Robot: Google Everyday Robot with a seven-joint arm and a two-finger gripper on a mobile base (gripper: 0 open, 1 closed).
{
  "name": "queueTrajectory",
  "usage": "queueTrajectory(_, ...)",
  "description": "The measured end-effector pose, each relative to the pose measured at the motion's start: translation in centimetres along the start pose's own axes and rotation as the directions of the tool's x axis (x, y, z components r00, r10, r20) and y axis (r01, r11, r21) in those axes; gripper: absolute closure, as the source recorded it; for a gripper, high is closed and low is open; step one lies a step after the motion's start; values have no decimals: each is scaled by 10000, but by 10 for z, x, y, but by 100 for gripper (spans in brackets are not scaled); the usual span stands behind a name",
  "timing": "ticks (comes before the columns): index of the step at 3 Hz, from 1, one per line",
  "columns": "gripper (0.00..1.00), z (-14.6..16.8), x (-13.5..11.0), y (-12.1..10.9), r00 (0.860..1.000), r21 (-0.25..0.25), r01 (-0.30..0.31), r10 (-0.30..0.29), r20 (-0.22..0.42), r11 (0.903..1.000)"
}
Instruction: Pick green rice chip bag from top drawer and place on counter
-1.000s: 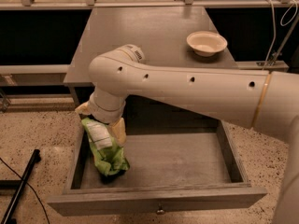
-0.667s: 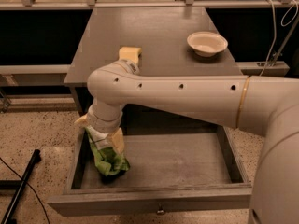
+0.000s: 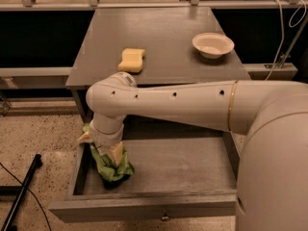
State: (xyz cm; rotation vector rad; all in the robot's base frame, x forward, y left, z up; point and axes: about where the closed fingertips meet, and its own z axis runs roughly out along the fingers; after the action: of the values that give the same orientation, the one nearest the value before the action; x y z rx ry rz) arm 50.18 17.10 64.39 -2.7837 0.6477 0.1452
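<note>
One step in hand, grasping: pincer (image 3: pixel 103 149) over green rice chip bag (image 3: pixel 118 170) in top drawer (image 3: pixel 144 207) below table's (image 3: pixel 163 37) front-left corner, closure cannot be told; next, lift clear.

**Green bag sits in the open top drawer**

We see the green rice chip bag (image 3: pixel 114 168), crumpled lime-green foil, bunched up and standing roughly upright at the left end of the top drawer (image 3: pixel 183 165). Its lower end rests on the drawer floor near the left wall. The gripper (image 3: pixel 103 146) is down inside the drawer on the bag's upper part, hiding it. The shallow grey drawer is pulled well out. The counter (image 3: pixel 163 37), flat matte grey, lies above and behind it, apart from the bag.
</note>
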Motion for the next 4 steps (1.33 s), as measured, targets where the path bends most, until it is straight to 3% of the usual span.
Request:
queueTrajectory(1,70,-5,-3,-5,9998,178,-9,6,174,9998)
queueTrajectory(2,93,-6,-6,-9,9992,365,-17,2,404,9993)
queueTrajectory(3,100,-10,-9,-11,9984,485,-23,-4,569,9988)
queueTrajectory(4,100,-12,-9,-12,9984,485,-23,-4,569,9988)
